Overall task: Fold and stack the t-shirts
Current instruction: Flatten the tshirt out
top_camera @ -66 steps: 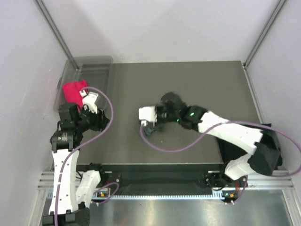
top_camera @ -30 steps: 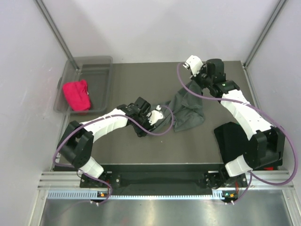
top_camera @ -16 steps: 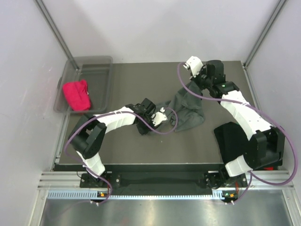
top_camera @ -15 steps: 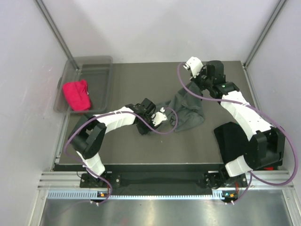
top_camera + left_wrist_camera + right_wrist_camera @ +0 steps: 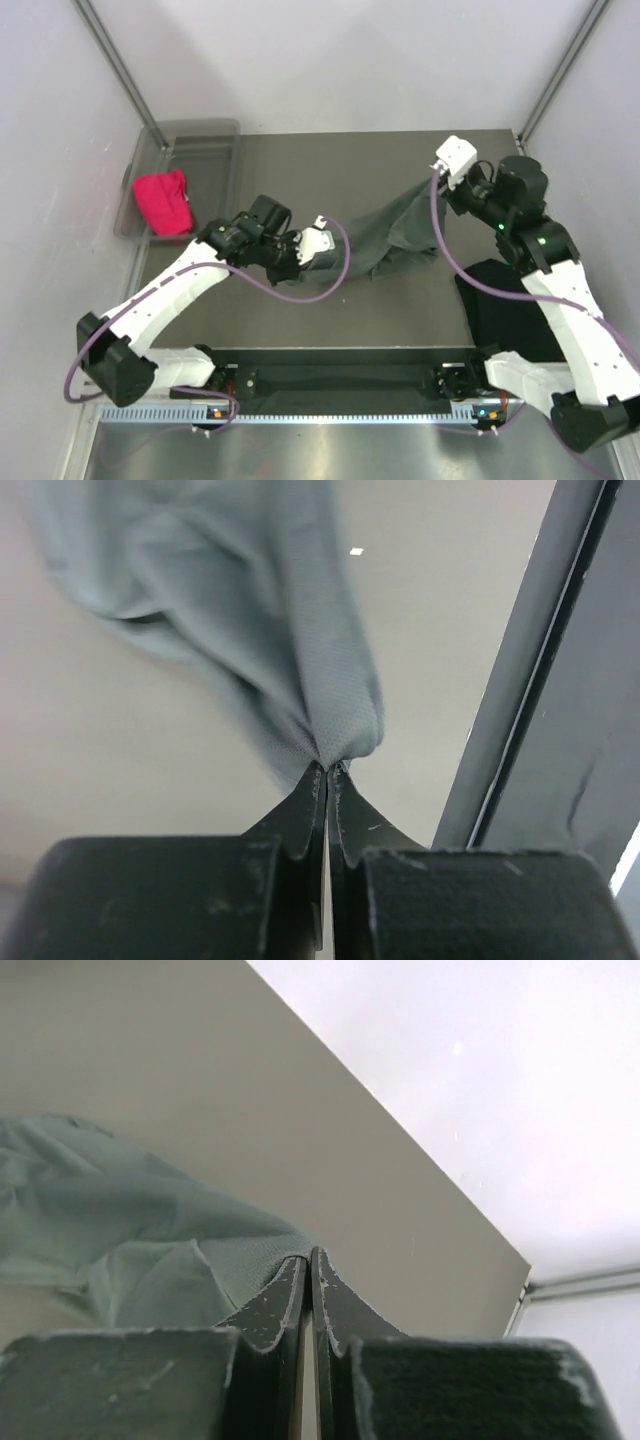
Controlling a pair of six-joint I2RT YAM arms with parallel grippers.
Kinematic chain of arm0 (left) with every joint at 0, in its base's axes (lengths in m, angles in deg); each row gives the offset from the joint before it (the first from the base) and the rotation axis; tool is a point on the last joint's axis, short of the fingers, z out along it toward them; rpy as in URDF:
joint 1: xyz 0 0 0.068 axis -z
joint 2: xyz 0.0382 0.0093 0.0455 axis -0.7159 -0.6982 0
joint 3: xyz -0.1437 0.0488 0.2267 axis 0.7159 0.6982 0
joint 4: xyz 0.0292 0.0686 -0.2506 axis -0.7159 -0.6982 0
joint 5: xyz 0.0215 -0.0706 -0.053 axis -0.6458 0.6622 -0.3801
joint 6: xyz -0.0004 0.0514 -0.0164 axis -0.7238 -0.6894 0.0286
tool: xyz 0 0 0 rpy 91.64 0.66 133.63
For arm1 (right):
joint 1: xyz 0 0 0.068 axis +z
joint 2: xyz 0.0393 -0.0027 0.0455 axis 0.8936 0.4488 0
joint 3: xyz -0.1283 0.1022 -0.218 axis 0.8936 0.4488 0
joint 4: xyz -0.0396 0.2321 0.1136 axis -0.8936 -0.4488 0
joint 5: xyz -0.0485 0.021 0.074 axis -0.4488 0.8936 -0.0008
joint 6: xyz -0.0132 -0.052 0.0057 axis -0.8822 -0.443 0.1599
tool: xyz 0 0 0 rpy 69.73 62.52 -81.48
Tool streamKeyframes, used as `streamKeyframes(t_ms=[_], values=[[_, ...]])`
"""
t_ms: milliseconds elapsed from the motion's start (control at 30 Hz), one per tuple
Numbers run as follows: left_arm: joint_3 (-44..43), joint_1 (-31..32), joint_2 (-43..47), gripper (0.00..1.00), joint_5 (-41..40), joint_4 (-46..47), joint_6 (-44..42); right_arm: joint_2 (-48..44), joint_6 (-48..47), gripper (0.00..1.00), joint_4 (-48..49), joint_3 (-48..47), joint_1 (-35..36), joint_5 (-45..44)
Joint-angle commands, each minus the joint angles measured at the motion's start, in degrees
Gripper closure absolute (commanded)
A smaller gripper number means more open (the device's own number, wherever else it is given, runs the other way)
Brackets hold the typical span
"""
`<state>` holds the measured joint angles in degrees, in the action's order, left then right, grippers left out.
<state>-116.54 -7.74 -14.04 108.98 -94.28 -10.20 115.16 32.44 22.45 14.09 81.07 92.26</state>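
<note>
A dark grey t-shirt [image 5: 395, 232] hangs stretched between both grippers above the table's middle. My left gripper [image 5: 335, 258] is shut on the shirt's lower left end; in the left wrist view the jaws [image 5: 328, 768] pinch a bunched tip of grey cloth [image 5: 270, 610]. My right gripper [image 5: 433, 190] is shut on the upper right end, and the right wrist view shows the jaws [image 5: 308, 1256] closed on a fold of the grey cloth [image 5: 150, 1250]. A black folded t-shirt [image 5: 505, 305] lies at the table's right edge, partly under the right arm.
A clear plastic bin [image 5: 205, 140] stands at the table's back left, with a red cloth [image 5: 163, 200] in it. The dark table [image 5: 300, 170] ends at pale walls on both sides and at the back.
The left gripper has shut on the grey shirt's end and pulled back to the left. The right gripper has moved right and up with its end, drawing the shirt out between them.
</note>
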Motion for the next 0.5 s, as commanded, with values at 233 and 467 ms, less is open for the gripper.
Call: streamKeyframes(t_ms=[233,467], values=[[-20.96,-4.66,3.07,1.0,-14.12,-7.17,-12.47,-0.54,-4.35,1.0,-6.76,-16.1,-5.69,-1.25],[-25.73,-7.91,7.64,1.0,-30.84,6.1,-8.47,-1.4,2.31,1.0,-6.5,-23.16,-8.68,-7.16]])
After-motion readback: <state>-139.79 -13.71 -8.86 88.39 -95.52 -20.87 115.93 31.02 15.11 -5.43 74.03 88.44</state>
